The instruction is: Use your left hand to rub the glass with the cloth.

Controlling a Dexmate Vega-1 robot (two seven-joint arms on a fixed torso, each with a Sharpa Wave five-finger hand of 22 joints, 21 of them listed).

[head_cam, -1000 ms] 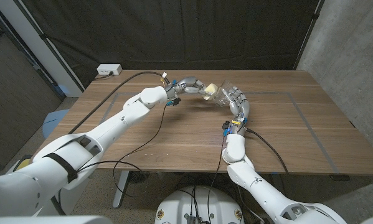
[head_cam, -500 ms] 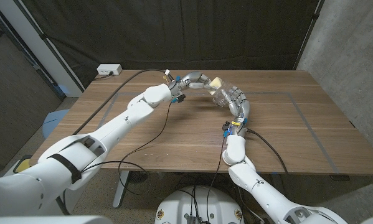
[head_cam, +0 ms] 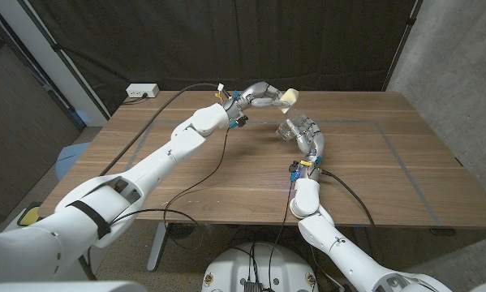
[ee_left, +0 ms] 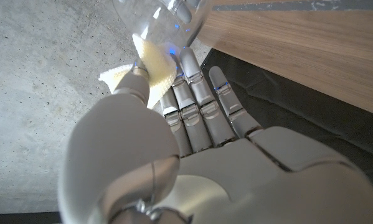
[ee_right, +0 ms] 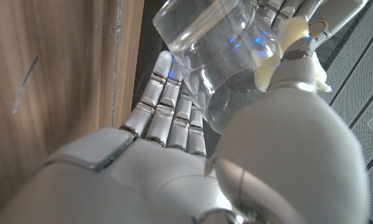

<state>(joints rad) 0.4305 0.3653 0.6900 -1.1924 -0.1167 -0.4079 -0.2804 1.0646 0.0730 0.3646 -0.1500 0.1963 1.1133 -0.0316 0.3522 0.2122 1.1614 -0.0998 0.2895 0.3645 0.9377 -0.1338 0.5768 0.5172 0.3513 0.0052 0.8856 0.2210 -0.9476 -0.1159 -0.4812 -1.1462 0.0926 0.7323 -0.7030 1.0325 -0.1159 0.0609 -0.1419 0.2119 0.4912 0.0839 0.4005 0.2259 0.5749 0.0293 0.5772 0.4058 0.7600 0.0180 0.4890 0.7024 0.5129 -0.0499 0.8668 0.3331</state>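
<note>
My left hand (head_cam: 259, 94) reaches over the far middle of the table (head_cam: 226, 195) and pinches a pale yellow cloth (head_cam: 287, 98). Just below it in the head view, my right hand (head_cam: 308, 138) grips a clear glass (head_cam: 289, 130), tilted and held off the table. The cloth sits right beside the glass; I cannot tell whether they touch. In the left wrist view the cloth (ee_left: 154, 68) is pinched in my left hand (ee_left: 192, 155) at the edge of the glass (ee_left: 164, 18). The right wrist view shows the glass (ee_right: 214, 56) in my right hand (ee_right: 174, 155), the cloth (ee_right: 267, 65) behind it.
A white power box (head_cam: 142, 91) sits at the table's far left corner. Black cables (head_cam: 202, 174) trail across the wood from both arms. Thin tape lines (head_cam: 393, 154) mark the right half. A dark curtain hangs behind the table.
My left hand has carried the cloth to the right and farther back, from the glass's left side to just beyond it. The right hand and glass shifted slightly.
</note>
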